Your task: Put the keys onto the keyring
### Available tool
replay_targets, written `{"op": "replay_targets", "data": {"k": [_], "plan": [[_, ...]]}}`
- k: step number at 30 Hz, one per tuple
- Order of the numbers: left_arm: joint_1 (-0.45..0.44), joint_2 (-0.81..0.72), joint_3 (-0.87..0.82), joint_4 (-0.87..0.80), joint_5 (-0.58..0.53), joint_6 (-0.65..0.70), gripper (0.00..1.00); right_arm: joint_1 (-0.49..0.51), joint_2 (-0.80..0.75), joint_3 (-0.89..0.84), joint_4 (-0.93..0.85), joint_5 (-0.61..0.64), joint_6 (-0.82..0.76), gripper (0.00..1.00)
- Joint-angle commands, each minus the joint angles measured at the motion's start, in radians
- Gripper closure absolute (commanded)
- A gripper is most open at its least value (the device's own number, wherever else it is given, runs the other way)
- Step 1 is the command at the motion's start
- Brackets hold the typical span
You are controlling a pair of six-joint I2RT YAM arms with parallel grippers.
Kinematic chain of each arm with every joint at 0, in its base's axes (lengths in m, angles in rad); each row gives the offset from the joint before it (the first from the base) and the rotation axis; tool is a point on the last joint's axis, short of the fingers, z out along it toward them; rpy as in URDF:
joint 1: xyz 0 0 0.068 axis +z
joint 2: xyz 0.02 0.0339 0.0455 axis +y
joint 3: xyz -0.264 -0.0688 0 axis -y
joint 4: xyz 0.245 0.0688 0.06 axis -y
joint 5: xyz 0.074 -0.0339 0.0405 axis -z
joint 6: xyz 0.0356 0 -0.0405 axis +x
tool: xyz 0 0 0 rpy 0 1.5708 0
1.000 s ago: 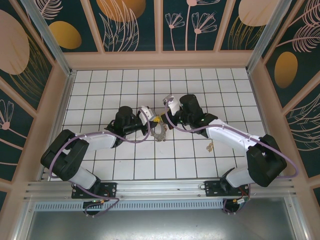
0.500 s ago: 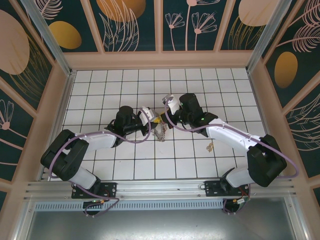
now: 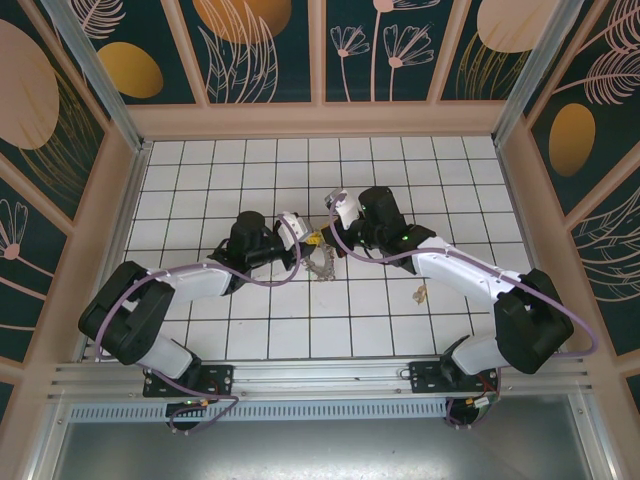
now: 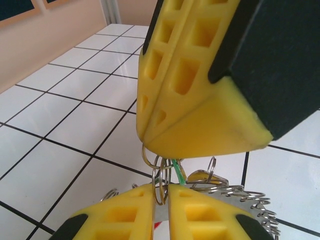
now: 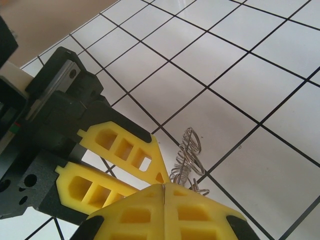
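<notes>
Keyring [image 3: 320, 263] has turned edge-on, long axis near-to-far; left pincer [image 4: 161, 192] is part open and right pincer [image 5: 164, 194] clenches it.

my keyring [image 3: 320, 263] is up on edge mid-table over the tiles [image 3: 200, 180], a thin silvery hoop, rim fringed with little wire loops. a green key [image 4: 176, 171] sits tight against its top coils. one brass key [image 3: 421, 293] lies flat on a tile, well off to the right.
</notes>
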State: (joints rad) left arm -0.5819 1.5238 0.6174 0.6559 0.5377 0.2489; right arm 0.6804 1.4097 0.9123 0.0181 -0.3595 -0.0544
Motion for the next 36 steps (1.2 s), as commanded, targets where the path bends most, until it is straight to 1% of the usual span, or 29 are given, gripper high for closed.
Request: {"op": "replay_targets", "data": {"k": [1, 4, 7, 9, 13, 16, 19, 22, 26, 29, 36], "plan": [[-0.001, -0.020, 0.002, 0.044, -0.002, -0.012, 0.85, 0.004, -0.013, 0.035, 0.022, -0.012, -0.018, 1.00], [-0.003, -0.022, -0.001, 0.040, -0.006, -0.011, 0.89, 0.005, -0.015, 0.033, 0.021, -0.016, -0.018, 1.00], [-0.002, -0.022, 0.002, 0.036, -0.005, -0.010, 0.89, 0.005, -0.014, 0.035, 0.018, -0.030, -0.020, 1.00], [-0.002, -0.019, 0.008, 0.028, -0.004, -0.010, 0.85, 0.005, -0.012, 0.035, 0.019, -0.044, -0.022, 1.00], [-0.002, -0.016, 0.014, 0.030, -0.003, -0.010, 0.84, 0.007, -0.008, 0.038, 0.013, -0.058, -0.025, 1.00], [-0.002, -0.013, 0.018, 0.028, -0.005, -0.005, 0.87, 0.007, -0.006, 0.040, 0.012, -0.064, -0.026, 1.00], [-0.003, -0.013, 0.017, 0.027, -0.003, -0.002, 0.91, 0.008, -0.004, 0.043, 0.006, -0.067, -0.030, 1.00], [-0.002, -0.013, 0.018, 0.023, -0.004, -0.001, 1.00, 0.008, -0.003, 0.044, 0.002, -0.057, -0.028, 1.00], [-0.002, -0.023, 0.012, 0.024, -0.011, 0.004, 1.00, 0.005, -0.005, 0.035, 0.001, -0.014, -0.016, 1.00], [-0.002, -0.032, -0.004, 0.056, -0.005, 0.005, 1.00, -0.019, 0.000, 0.017, 0.007, 0.005, 0.016, 1.00], [-0.001, -0.025, -0.027, 0.116, 0.018, 0.003, 1.00, -0.077, 0.031, -0.007, 0.055, -0.052, 0.063, 1.00]]}}
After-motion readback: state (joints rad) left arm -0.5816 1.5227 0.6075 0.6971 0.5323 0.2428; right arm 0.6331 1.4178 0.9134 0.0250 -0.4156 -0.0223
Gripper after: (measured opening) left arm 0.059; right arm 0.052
